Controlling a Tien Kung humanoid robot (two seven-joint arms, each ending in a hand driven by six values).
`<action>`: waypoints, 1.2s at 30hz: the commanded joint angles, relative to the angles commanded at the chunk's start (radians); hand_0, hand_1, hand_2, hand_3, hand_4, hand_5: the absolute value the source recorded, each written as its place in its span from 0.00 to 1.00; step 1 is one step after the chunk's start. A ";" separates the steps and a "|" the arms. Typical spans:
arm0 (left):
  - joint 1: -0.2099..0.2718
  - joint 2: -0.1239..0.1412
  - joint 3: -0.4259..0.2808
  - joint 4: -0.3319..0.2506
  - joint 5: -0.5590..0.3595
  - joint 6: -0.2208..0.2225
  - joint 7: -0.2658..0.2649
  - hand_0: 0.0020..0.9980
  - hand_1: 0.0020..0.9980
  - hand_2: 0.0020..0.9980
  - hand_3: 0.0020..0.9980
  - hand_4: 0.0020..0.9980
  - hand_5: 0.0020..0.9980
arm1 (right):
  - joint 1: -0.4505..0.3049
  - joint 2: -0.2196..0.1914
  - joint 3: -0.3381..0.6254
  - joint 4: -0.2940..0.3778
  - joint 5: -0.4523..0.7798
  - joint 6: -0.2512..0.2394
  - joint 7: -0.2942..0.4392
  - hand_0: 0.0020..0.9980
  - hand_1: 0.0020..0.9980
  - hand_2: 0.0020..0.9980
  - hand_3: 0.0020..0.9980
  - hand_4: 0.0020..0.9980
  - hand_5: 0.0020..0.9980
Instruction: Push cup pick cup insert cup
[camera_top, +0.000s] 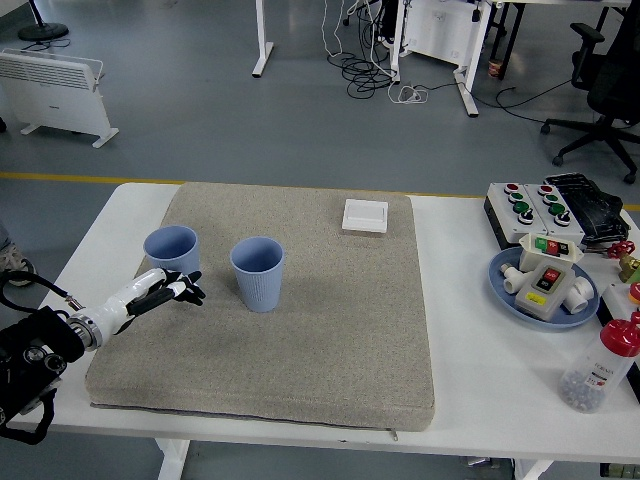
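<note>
Two light blue cups stand upright on the grey mat (330, 330). The left cup (171, 249) is near the mat's left edge. The right cup (258, 272) stands a short gap to its right. My left hand (175, 291) reaches in from the lower left, its fingers spread and empty, touching the lower front of the left cup. My right arm is out of view.
A white square box (365, 215) lies at the mat's far edge. On the table's right stand a button box (530, 205), a blue plate (505, 285) of switch parts and a red-capped bottle (600, 365). The mat's near part lies bare.
</note>
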 joint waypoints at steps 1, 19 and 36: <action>-0.008 -0.001 0.008 0.007 -0.004 0.000 -0.002 0.89 0.74 0.59 0.53 0.65 1.00 | 0.000 0.000 0.000 0.000 0.000 0.000 0.000 0.72 0.65 0.67 0.59 0.12 0.50; -0.136 -0.040 0.129 0.161 -0.026 0.003 -0.050 0.92 0.75 0.59 0.53 0.64 1.00 | 0.003 0.003 -0.017 0.000 0.002 0.004 -0.001 0.72 0.65 0.67 0.59 0.12 0.49; -0.193 -0.054 0.156 0.235 -0.052 0.001 -0.083 0.93 0.76 0.60 0.54 0.63 1.00 | -0.002 0.009 -0.029 0.000 -0.004 0.009 -0.006 0.72 0.65 0.67 0.59 0.12 0.50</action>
